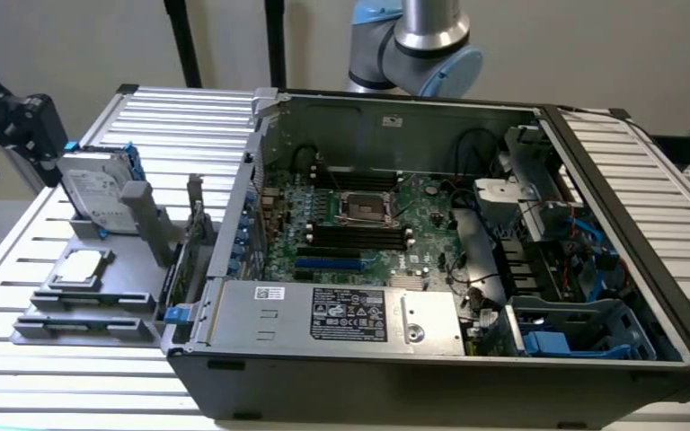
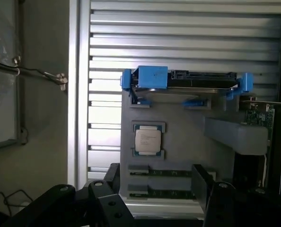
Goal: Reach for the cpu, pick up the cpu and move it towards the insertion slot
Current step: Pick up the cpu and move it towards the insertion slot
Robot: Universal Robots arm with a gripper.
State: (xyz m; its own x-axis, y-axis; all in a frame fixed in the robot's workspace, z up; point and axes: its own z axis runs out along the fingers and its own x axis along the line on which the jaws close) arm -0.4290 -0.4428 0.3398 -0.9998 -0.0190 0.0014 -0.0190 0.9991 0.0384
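Gripper hangs over near edge of grey tray, black fingers spread apart, nothing between them. Memory sticks lie in tray's nearest grooves. Cpu sits flat in tray's middle pocket, untouched. Hard drive stands at tray's far end. Insertion slot is well apart from tray, inside computer case.

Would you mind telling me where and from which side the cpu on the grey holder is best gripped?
I would come from straight above and pinch the cpu by the two edges that the raised lips of the grey holder leave free. It lies flat, top up, so only its thin edges offer a grip.
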